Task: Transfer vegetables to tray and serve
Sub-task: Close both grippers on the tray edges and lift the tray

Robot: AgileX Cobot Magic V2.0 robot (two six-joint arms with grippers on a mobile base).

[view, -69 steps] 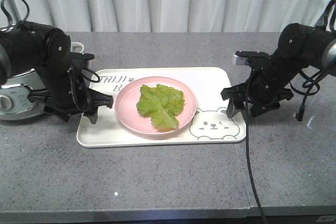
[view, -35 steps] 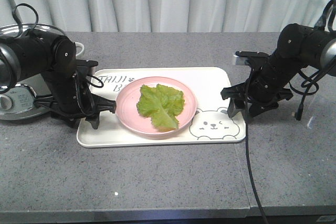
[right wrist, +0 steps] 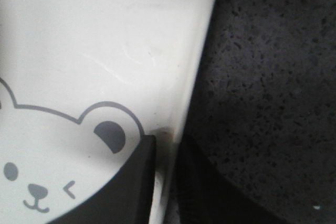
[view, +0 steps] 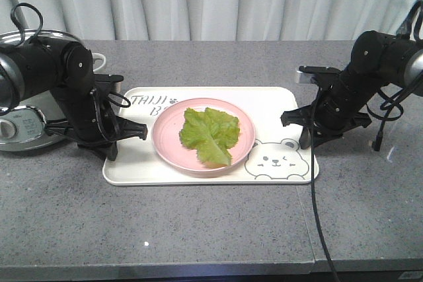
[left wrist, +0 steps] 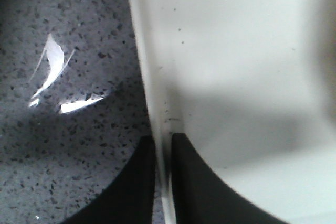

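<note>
a: is the crinkly green lettuce leaf (view: pixel 210 133) on the cream-white rectangular bear tray (view: pixel 264 100)?
b: yes, on the round pink plate (view: pixel 165 144) there. left pincer (left wrist: pixel 161 140) and right pincer (right wrist: pixel 167 141) each pinch a tray rim, nearly closed. only serving is left; the tray looks to sit on the grey speckled desk (view: pixel 198 222).

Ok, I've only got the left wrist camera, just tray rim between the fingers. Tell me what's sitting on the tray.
Observer: A pink plate sits mid-tray, with the lettuce leaf lying on it.
Operator: Now give me the right gripper.
Observer: The right gripper straddles the opposite short rim beside the bear drawing, one finger on either side of the edge.
Operator: Report anything near my side.
Observer: A silver cooker stands on the counter beyond the left gripper, away from the tray.
</note>
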